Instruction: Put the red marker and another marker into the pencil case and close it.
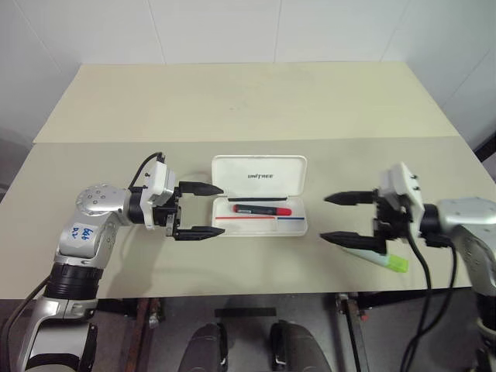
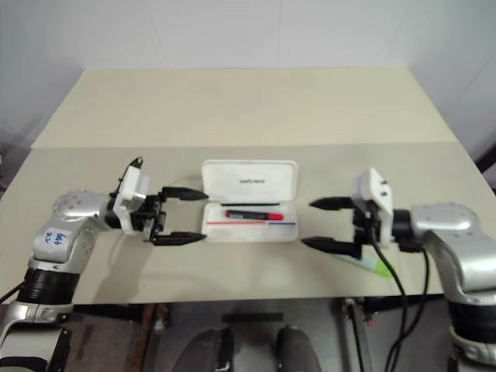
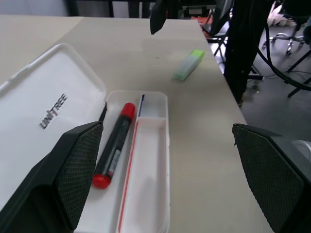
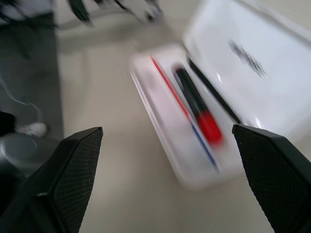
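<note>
The pencil case (image 1: 260, 194) lies open near the middle of the beige counter (image 1: 248, 101), its white lid (image 1: 260, 176) folded back flat away from the robot with the dark lettering facing up, and its shallow tray (image 1: 298, 225) toward the robot, with a thin red and blue stripe running along the tray's length. The red marker (image 1: 261, 209) lies inside the tray, lengthwise, close to the hinge side, its dark barrel showing a red cap at one end and a red tip at the other. The other marker (image 1: 380, 259), pale mint with a lime-green cap, rests on the counter to the right of the case, well apart from it and near the counter's front edge. The left pincer (image 1: 197, 210) hangs just beside the left end of the case, pointing toward it, its two black fingers spread wide and holding nothing; in the left wrist view the open case and the red marker lie between those fingers' pads (image 3: 73, 174). The right pincer (image 1: 341, 218) sits to the right of the case, pointing back toward it, its fingers also spread wide and empty, with the lower finger directly over the green marker; whether it touches the marker cannot be told.
</note>
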`<move>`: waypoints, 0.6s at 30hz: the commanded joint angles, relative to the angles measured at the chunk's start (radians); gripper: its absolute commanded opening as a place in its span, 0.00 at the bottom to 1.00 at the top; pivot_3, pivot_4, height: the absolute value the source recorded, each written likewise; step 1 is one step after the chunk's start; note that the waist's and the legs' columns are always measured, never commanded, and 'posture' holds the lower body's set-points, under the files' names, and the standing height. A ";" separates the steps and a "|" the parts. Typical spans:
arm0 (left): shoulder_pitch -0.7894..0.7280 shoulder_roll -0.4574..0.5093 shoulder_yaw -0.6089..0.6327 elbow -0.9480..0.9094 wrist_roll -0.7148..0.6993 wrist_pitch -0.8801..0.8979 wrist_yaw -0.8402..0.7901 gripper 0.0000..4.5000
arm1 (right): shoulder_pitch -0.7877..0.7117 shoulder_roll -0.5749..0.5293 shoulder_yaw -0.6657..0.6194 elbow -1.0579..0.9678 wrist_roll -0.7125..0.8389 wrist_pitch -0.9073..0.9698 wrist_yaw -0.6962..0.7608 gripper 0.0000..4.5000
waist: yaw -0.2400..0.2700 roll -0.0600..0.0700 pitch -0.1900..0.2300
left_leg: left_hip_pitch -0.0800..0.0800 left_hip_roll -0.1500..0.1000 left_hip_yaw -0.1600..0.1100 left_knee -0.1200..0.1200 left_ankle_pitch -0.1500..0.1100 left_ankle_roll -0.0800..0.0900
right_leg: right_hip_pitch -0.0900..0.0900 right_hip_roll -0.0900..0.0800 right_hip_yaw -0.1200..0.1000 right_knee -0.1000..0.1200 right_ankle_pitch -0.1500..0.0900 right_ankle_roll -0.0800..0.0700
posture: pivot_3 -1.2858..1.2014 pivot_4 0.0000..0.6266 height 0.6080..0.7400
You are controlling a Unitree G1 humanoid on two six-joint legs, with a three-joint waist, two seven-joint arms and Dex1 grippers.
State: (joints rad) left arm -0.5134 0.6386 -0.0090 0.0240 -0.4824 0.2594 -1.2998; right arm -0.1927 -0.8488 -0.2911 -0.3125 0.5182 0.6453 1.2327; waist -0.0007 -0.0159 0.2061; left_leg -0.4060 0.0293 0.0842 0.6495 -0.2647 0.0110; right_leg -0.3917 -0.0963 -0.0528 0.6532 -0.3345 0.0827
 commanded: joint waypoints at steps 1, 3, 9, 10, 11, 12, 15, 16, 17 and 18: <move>-0.018 -0.016 -0.007 -0.046 -0.030 0.012 -0.013 1.00 | 0.109 -0.031 -0.125 -0.015 0.005 -0.068 -0.004 1.00 | 0.000 0.000 0.000 | 0.001 0.000 0.001 0.000 0.000 0.000 | 0.000 0.000 0.001 0.000 0.001 0.000 | 0.52 0.24 1.00; -0.007 -0.021 -0.015 -0.071 -0.040 0.026 -0.016 1.00 | 0.195 -0.040 -0.168 -0.006 -0.012 -0.111 0.004 1.00 | 0.000 0.000 0.000 | 0.001 0.000 0.001 0.000 0.000 0.000 | 0.000 0.001 0.001 0.000 0.001 0.000 | 0.52 0.24 1.00; -0.014 -0.042 -0.042 -0.079 -0.048 0.051 -0.041 1.00 | 0.364 -0.054 -0.204 0.081 -0.071 -0.266 0.028 1.00 | -0.002 0.000 0.000 | 0.002 0.000 0.004 0.000 0.001 0.001 | 0.001 0.001 0.001 0.000 0.003 0.001 | 0.52 0.24 1.00; -0.016 -0.041 -0.045 -0.080 -0.051 0.057 -0.045 1.00 | 0.383 -0.055 -0.206 0.093 -0.079 -0.291 0.031 1.00 | -0.001 0.000 0.000 | 0.003 0.000 0.004 0.000 0.001 0.001 | 0.001 0.001 0.001 0.000 0.003 0.002 | 0.52 0.24 1.00; -0.017 -0.039 -0.045 -0.083 -0.053 0.062 -0.050 1.00 | 0.399 -0.056 -0.207 0.100 -0.080 -0.305 0.033 1.00 | -0.001 0.000 0.000 | 0.003 0.000 0.005 0.000 0.002 0.002 | 0.001 0.001 0.001 0.000 0.004 0.002 | 0.52 0.24 1.00; -0.017 -0.036 -0.045 -0.087 -0.056 0.066 -0.053 1.00 | 0.412 -0.052 -0.208 0.107 -0.081 -0.318 0.031 1.00 | -0.001 0.000 0.000 | 0.003 0.000 0.005 0.000 0.002 0.002 | 0.001 0.001 0.001 0.000 0.004 0.002 | 0.52 0.24 1.00; -0.025 -0.035 -0.048 -0.085 -0.052 0.072 -0.063 1.00 | 0.425 -0.042 -0.191 0.153 -0.092 -0.361 0.018 1.00 | -0.002 0.000 0.000 | 0.004 0.000 0.006 0.001 0.002 0.003 | 0.001 0.001 0.001 -0.001 0.006 0.002 | 0.52 0.24 1.00; -0.026 -0.035 -0.047 -0.085 -0.052 0.073 -0.065 1.00 | 0.427 -0.041 -0.187 0.163 -0.094 -0.372 0.015 1.00 | -0.002 0.000 0.000 | 0.004 0.000 0.006 0.001 0.002 0.003 | 0.001 0.001 0.001 -0.001 0.006 0.002 | 0.52 0.24 1.00; -0.026 -0.034 -0.046 -0.087 -0.053 0.075 -0.066 1.00 | 0.428 -0.037 -0.181 0.173 -0.098 -0.382 0.009 1.00 | -0.001 0.000 0.000 | 0.004 0.000 0.006 0.001 0.003 0.003 | 0.001 0.001 0.002 -0.001 0.007 0.002 | 0.52 0.24 1.00; -0.027 -0.033 -0.045 -0.088 -0.053 0.076 -0.068 1.00 | 0.424 -0.030 -0.173 0.191 -0.103 -0.394 0.002 1.00 | -0.001 0.000 0.000 | 0.004 0.000 0.006 0.001 0.003 0.003 | 0.001 0.001 0.002 -0.001 0.007 0.002 | 0.52 0.24 1.00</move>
State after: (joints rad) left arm -0.5259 0.5993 -0.0586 -0.0276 -0.5116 0.3322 -1.3569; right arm 0.2298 -0.8864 -0.4479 -0.1341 0.4173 0.2795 1.2459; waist -0.0013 -0.0163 0.2062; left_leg -0.4023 0.0294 0.0900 0.6504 -0.2615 0.0136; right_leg -0.3908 -0.0950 -0.0502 0.6525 -0.3276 0.0842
